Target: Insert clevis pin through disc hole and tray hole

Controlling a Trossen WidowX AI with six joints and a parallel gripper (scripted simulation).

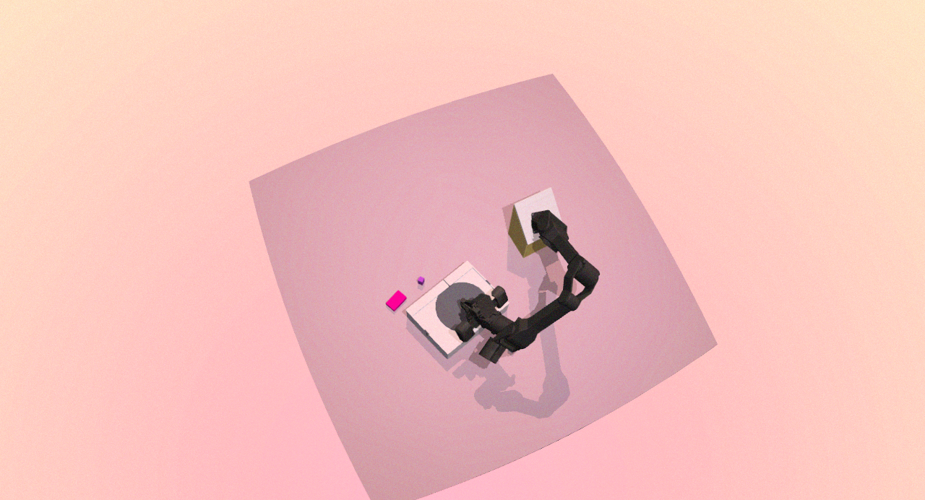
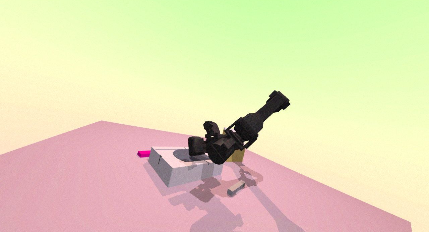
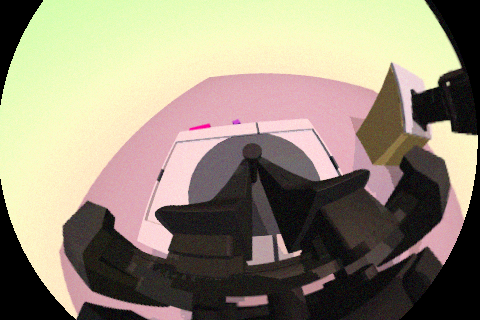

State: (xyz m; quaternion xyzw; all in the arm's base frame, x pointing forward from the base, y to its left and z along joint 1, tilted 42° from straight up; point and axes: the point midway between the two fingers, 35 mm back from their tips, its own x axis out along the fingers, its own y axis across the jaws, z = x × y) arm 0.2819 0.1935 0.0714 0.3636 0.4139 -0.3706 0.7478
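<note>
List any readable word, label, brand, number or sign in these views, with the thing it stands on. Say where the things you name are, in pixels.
None: no writing can be read on the tray (image 1: 426,322) (image 2: 185,173) (image 3: 165,170), the disc (image 1: 449,306) (image 2: 180,155) (image 3: 210,170), the magenta block (image 1: 395,300) (image 2: 143,154) (image 3: 200,127) or the gripper (image 1: 464,305) (image 3: 252,162).
The purple cube (image 1: 420,280) (image 3: 236,122) is too small to tell.

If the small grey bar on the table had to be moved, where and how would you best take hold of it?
I would grip the grey bar around its middle, coming from above with the fingers across its narrow width. It lies flat and is long and slim, with straight, seemingly parallel long sides, and its top faces up uncovered.
</note>
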